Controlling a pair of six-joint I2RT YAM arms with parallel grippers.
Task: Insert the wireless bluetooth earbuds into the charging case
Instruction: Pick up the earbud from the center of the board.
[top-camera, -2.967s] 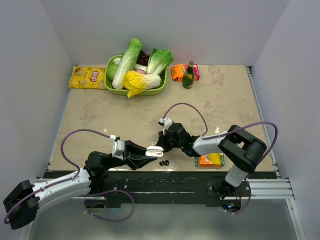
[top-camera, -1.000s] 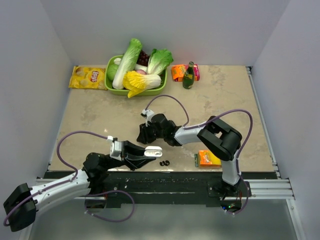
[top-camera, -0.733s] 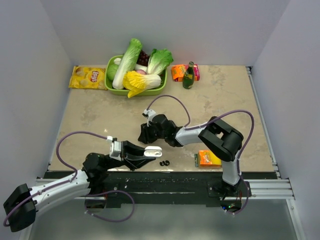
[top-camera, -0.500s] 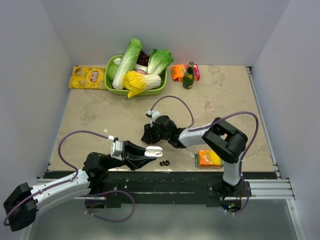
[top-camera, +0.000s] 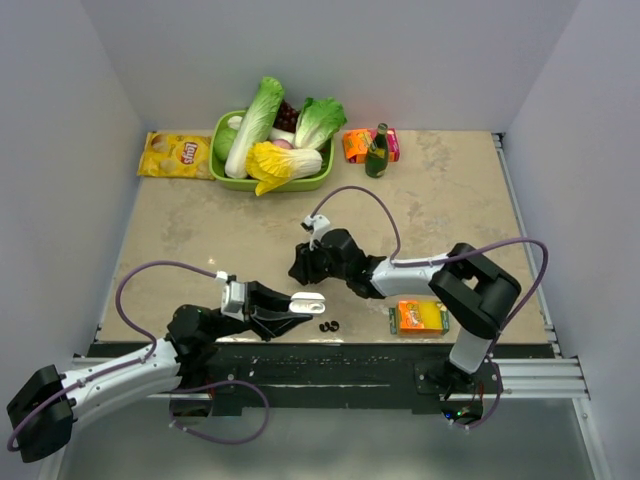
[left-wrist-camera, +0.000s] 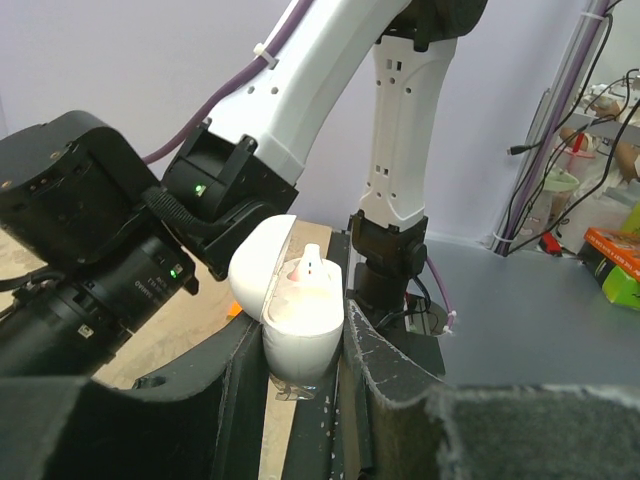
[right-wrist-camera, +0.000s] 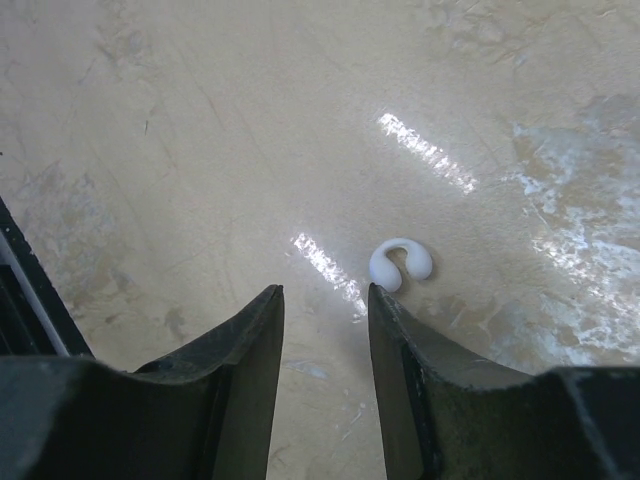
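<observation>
Holding the charging case (left-wrist-camera: 300, 320) in the left gripper (left-wrist-camera: 303, 365), jaws clamped on its lower half, lid flipped open. One white earbud (left-wrist-camera: 311, 268) sits in the case. Over the table (right-wrist-camera: 180, 120) the right gripper (right-wrist-camera: 325, 325) hangs low, jaws apart, nothing between them. A loose white earbud (right-wrist-camera: 400, 266) lies just past its right fingertip, untouched. The black earbuds (top-camera: 327, 326) lie together near the table's front edge, close to the held case.

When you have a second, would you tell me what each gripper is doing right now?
Left gripper: closed on the open white charging case.
Right gripper: open and empty, with a white earbud lying just ahead of it.
</observation>
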